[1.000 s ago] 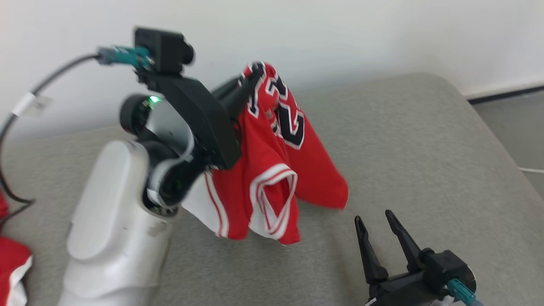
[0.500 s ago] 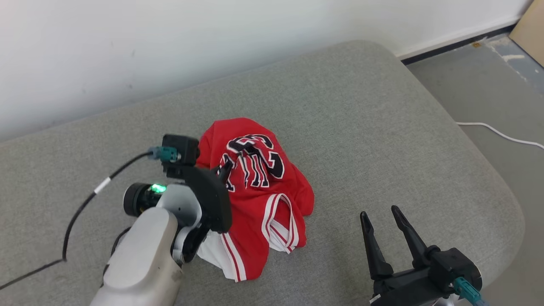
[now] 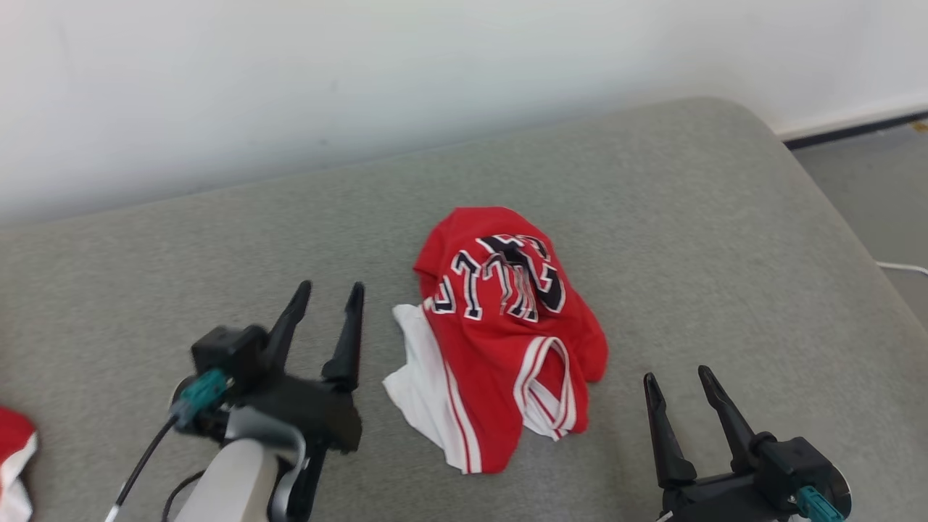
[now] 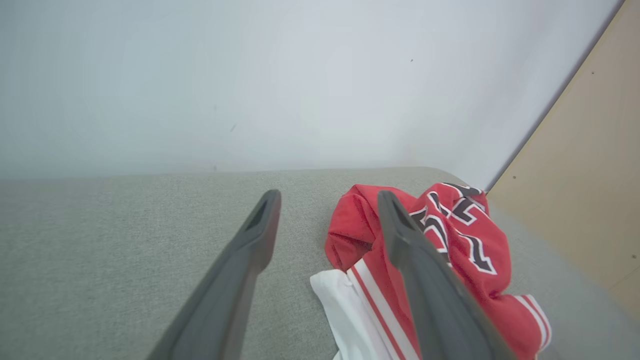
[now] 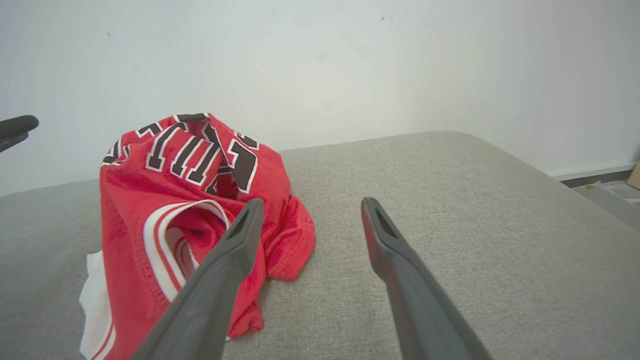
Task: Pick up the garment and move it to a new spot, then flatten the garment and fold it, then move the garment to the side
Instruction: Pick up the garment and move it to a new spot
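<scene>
**Garment set down; left gripper released.**
The garment [image 3: 500, 326], a red jersey, lies in a crumpled heap near the middle of the grey cushion [image 3: 725, 239], lettering uppermost, with a white edge and a striped armhole showing at its near side. A second ago it hung in the air from the left gripper [image 3: 330, 288]. That gripper has since lowered it, let go and drawn off to the garment's left, where it stands near the white edge, fingers spread and empty. The right gripper [image 3: 674, 373], likewise spread and empty, waits near the garment's right. The relocation step looks finished; flattening the heap is judged next, with both grippers free.
</scene>
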Controlling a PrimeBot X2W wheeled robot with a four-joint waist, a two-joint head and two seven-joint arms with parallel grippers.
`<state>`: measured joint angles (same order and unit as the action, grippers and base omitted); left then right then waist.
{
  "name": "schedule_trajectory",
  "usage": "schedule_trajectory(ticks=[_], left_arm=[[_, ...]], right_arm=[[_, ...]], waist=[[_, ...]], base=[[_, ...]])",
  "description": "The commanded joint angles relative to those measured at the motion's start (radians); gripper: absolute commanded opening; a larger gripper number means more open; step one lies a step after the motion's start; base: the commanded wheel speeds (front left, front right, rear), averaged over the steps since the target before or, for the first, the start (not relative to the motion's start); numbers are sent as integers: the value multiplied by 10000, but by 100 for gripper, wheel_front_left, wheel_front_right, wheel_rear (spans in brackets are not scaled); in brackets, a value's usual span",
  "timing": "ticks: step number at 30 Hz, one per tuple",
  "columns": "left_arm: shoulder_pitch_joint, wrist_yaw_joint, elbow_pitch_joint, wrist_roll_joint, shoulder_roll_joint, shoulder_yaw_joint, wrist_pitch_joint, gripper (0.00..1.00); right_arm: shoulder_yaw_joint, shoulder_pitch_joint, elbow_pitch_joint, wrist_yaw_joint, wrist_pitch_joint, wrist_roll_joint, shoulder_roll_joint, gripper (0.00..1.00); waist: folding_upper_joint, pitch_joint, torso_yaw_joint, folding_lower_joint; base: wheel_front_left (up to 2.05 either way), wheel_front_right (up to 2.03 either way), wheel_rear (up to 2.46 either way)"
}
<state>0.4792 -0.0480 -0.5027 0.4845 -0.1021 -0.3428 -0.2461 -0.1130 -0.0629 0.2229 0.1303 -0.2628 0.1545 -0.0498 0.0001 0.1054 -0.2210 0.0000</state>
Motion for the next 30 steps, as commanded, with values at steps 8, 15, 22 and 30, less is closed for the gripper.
schedule_trajectory(ticks=[8,15,22,30], left_arm=[[-3052,454,2900,-1192,-210,1698,-182,100],[-4906,62,3931,-2036,17,2589,-184,100],[-5729,-218,4007,-2567,156,3095,-187,100],[-6158,-450,4034,-2898,361,3510,-188,100]], right_arm=[[483,429,-81,8,86,-242,-5,100],[1061,738,-193,8,187,-612,-11,100],[1295,1107,-248,8,258,-716,-9,100],[1426,1458,-175,8,279,-529,-9,100]], waist=[[-1,-951,1870,0],[-1,-1111,2451,0],[-1,-1180,2648,0],[-1,-1140,2504,0]], base=[[0,0,0],[0,0,0],[0,0,0],[0,0,0]])
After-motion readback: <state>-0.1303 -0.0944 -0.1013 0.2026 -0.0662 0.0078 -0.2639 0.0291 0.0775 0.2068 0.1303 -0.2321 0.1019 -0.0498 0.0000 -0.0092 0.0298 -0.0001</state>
